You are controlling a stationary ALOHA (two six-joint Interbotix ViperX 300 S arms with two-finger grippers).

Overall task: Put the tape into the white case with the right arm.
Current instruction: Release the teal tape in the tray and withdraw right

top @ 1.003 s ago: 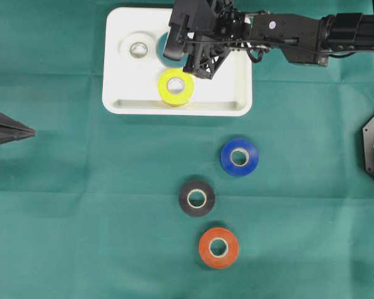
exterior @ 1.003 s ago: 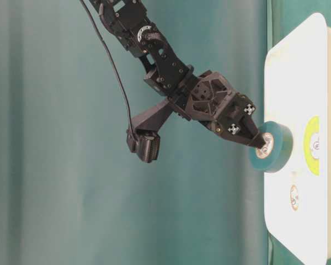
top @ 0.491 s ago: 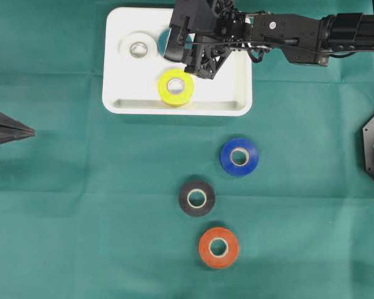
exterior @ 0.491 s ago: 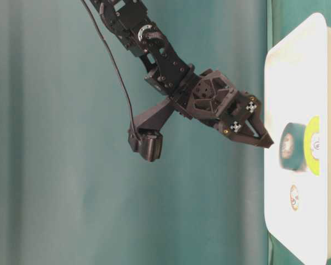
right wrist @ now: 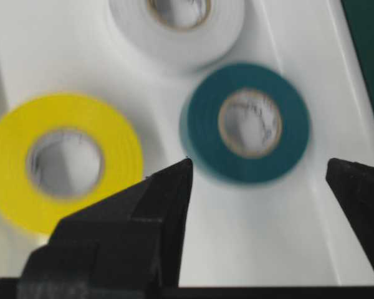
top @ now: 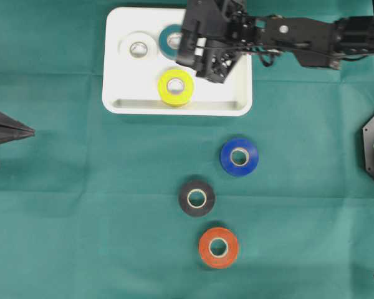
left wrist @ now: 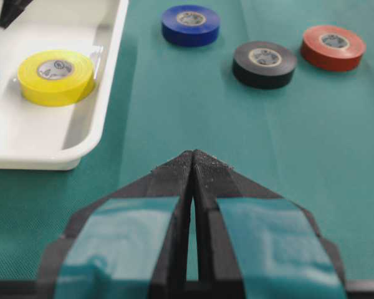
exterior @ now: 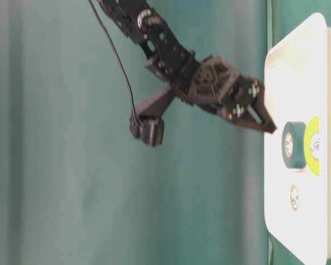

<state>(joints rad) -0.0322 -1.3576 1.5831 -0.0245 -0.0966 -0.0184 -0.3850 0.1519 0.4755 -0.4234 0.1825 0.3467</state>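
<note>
Teal tape roll [right wrist: 246,122] lies flat in the shallow white plastic case [top: 237,99]; right gripper [right wrist: 258,171] jaws wide apart, empty, above it.

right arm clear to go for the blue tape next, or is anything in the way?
Probably yes. The right gripper is open and empty above the white case. The blue tape lies flat on the cloth, apart from the black tape and the case, with nothing over it.

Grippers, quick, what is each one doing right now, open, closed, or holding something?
Left gripper: closed, holding nothing.
Right gripper: open, fingers empty above the teal tape lying in the white case.
</note>
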